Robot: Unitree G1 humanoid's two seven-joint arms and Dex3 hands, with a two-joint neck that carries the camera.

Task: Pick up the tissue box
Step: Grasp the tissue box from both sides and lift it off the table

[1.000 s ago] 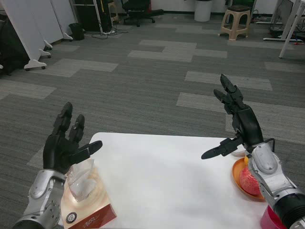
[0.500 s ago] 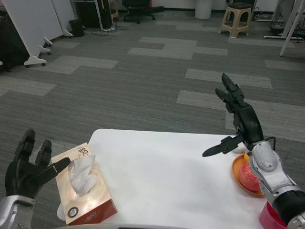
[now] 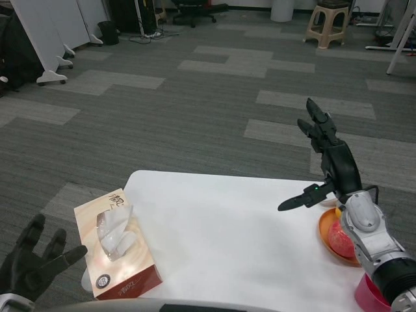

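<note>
Left hand (image 3: 32,263) cut off below

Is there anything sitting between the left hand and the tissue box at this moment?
Nothing visible does. The left hand is open, low at the table's near-left corner, just left of the tissue box, with only a bare gap between them. The orange plate lies far right.

- One head view only, set high and close behind the white table (image 3: 227,234), facing forward and down.
- Beyond the table: grey carpet floor (image 3: 195,110).
</note>
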